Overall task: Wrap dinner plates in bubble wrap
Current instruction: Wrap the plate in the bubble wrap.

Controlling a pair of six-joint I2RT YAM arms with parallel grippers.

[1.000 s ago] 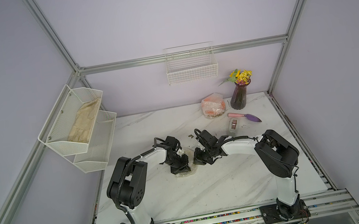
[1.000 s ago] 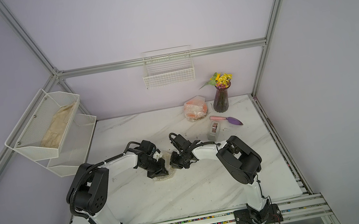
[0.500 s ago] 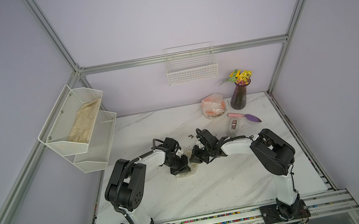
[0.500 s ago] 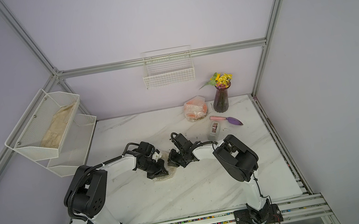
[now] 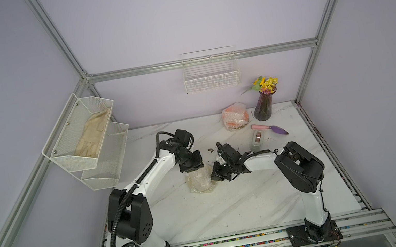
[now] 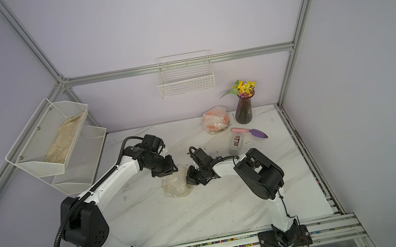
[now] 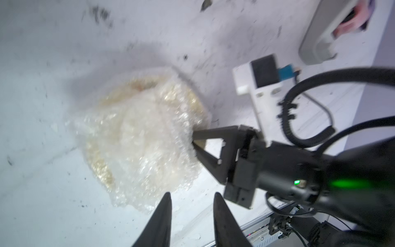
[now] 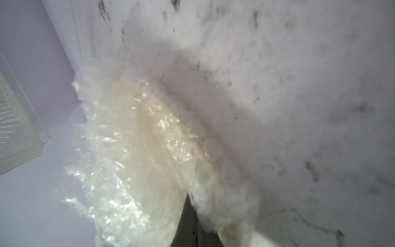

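Note:
A pale cream dinner plate bundled in crinkly bubble wrap (image 5: 200,182) (image 6: 176,186) lies mid-table. My left gripper (image 5: 193,168) (image 6: 165,173) hovers just over the bundle's far edge. In the left wrist view its jaws (image 7: 192,195) stand open and empty, beside the bubble wrap (image 7: 145,139). My right gripper (image 5: 214,176) (image 6: 190,179) (image 7: 194,140) is shut on the wrap's right edge. In the right wrist view its dark fingers (image 8: 192,224) pinch the bubble wrap (image 8: 139,149). An orange plate in bubble wrap (image 5: 235,119) leans at the back.
A grey tape dispenser (image 5: 257,140), a pink-and-purple trowel (image 5: 270,128) and a vase of flowers (image 5: 264,105) stand at the back right. A wire basket (image 5: 212,78) hangs on the rear wall. The left wall rack (image 5: 86,148) holds a beige cloth (image 5: 93,137).
My left gripper's jaws have parted and let go of the bubble wrap. My right gripper stays shut on the wrap's edge.

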